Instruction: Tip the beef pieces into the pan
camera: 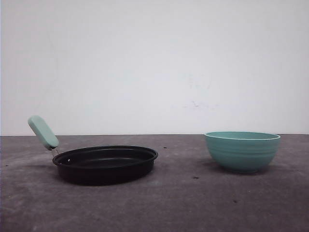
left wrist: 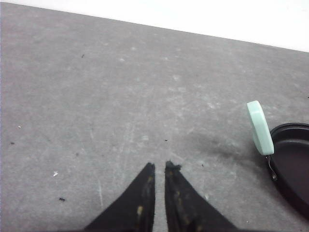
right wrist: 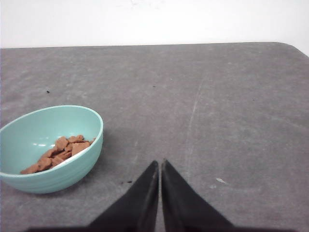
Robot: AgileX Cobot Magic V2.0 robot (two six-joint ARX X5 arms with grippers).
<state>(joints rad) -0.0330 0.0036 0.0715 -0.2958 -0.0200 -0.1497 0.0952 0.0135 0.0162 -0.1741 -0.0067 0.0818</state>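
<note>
Beef pieces (right wrist: 59, 153), small flat reddish-brown to orange-brown chunks, lie heaped in the bottom of the deep teal ribbed bowl (right wrist: 72, 166), which stands upright on the grey, scuffed tabletop (camera: 183, 203). In the front view the bowl sits toward the right side of the tabletop, and the shallow round black frying pan (camera: 105, 164) with a rolled rim rests toward the left, well apart from it. The pan's short mint-green rounded handle (camera: 43, 132) slants upward and away to the left. No beef can be seen in the part of the pan that shows. The left tool (left wrist: 160, 167) hangs over bare tabletop with its two dark pointed fingers (left wrist: 145, 188) drawn nearly together, only a thin slit between the tips, nothing held; the pan's handle and a section of its rim appear near it in the left wrist view. The right tool (right wrist: 160, 163) hangs likewise over bare tabletop beside the bowl, its black fingers (right wrist: 146, 191) almost meeting at the tips and gripping nothing.
</note>
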